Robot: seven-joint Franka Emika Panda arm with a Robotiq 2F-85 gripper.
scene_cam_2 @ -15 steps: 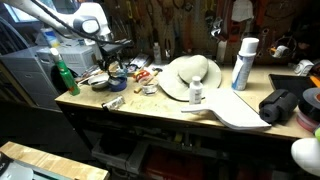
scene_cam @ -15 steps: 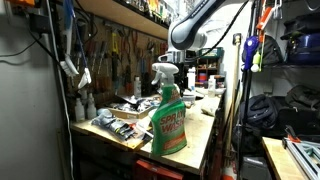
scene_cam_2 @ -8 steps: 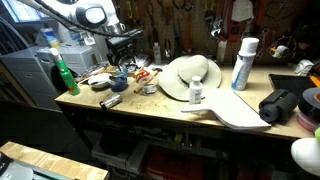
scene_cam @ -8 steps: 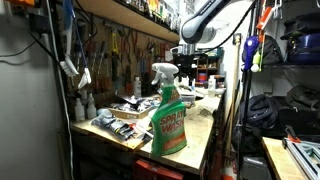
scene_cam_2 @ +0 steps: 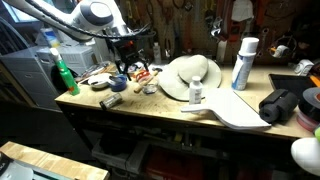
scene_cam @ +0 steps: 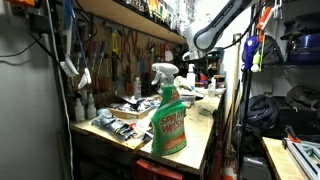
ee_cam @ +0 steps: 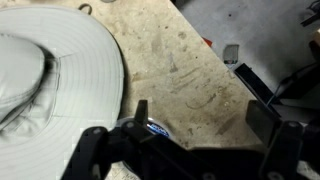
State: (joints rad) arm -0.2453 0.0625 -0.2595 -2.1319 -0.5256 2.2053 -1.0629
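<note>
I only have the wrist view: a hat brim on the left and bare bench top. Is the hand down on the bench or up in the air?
Observer: Up in the air. In an exterior view the hand hangs above a clutter of small tools, beside the hat.
Operator: Anything tall nearby?
Observer: A green spray bottle stands upright near the end of the bench, on the side of the hand away from the hat.
Operator: And past the hat?
Observer: A white can with a white cap stands upright there.
</note>
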